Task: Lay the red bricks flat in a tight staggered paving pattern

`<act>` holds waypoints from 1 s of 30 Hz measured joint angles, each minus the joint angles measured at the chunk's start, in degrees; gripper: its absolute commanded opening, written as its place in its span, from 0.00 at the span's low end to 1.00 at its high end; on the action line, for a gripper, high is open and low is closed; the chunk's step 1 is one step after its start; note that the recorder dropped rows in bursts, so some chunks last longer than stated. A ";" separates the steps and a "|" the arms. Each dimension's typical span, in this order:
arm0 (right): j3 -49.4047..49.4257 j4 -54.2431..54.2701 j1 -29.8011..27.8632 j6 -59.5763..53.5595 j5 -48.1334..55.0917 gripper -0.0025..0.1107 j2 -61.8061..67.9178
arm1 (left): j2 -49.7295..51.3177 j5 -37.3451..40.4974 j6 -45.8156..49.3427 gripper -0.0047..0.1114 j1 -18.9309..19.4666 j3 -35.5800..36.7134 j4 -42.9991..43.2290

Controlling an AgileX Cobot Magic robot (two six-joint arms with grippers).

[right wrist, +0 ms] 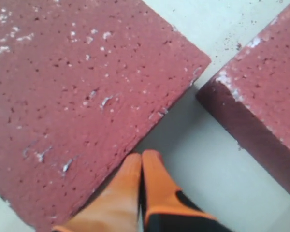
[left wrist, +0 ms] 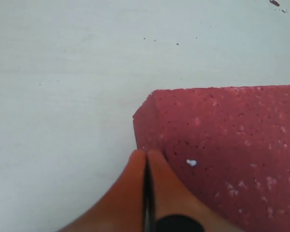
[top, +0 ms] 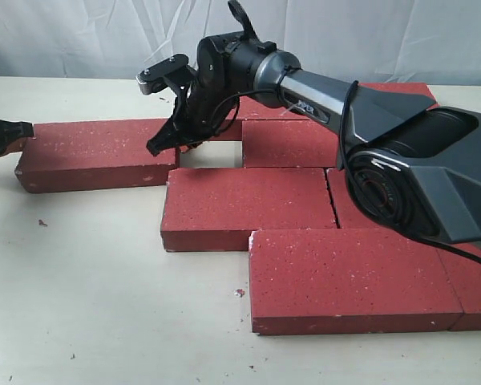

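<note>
Red bricks flat, long axes left–right; arm hides far row. Left end effector, right end effector: closed, empty.

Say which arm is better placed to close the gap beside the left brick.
Left, probably: the left tool meets the left brick at its outer end and could push it inward. The right tool sits in the gap, the wrong side.

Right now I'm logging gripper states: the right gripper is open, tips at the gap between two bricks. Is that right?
Not quite. The right gripper is shut, jaws pressed together, as the right wrist view shows. Its tips are at the gap between one brick and another brick.
</note>
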 measured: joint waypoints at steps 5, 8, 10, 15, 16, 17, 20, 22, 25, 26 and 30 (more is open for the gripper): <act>0.00 0.00 0.00 -0.50 2.02 0.01 0.00 | 0.00 0.76 0.08 0.04 0.00 0.00 0.00; 0.00 0.00 0.00 -0.95 2.34 0.01 0.00 | 0.00 1.38 0.74 0.04 0.00 0.00 -0.19; 0.00 -0.27 0.00 -1.17 2.70 0.01 0.00 | 0.00 2.87 2.07 0.04 0.11 0.00 -1.63; 0.00 -2.82 -0.10 -1.56 4.90 0.01 -0.87 | 0.09 6.07 3.27 0.04 0.34 0.00 -2.85; 0.00 -3.35 -0.10 -1.67 5.19 0.01 -1.13 | 0.22 6.27 3.27 0.04 0.34 0.00 -2.85; 0.00 -4.13 -0.10 -1.67 5.78 0.01 -1.34 | 0.84 6.69 3.40 0.04 0.34 0.00 -2.85; 0.00 -5.60 -0.10 -1.79 7.06 0.01 -1.33 | 2.56 7.24 5.37 0.04 0.34 0.00 -5.26; 0.00 -5.95 -0.10 -1.79 7.69 0.01 -1.33 | 2.78 7.52 5.99 0.04 0.34 0.00 -6.29; 0.00 -8.08 -0.10 -1.79 8.87 0.01 -1.45 | 2.76 8.12 6.24 0.04 0.34 0.00 -6.90; 0.00 -9.17 -0.10 -1.79 9.26 0.01 -1.58 | 2.76 8.25 6.24 0.04 0.34 0.00 -6.90; 0.00 -12.78 -0.10 -1.79 11.38 0.01 -3.23 | 2.76 8.77 7.11 0.04 0.34 0.00 -7.02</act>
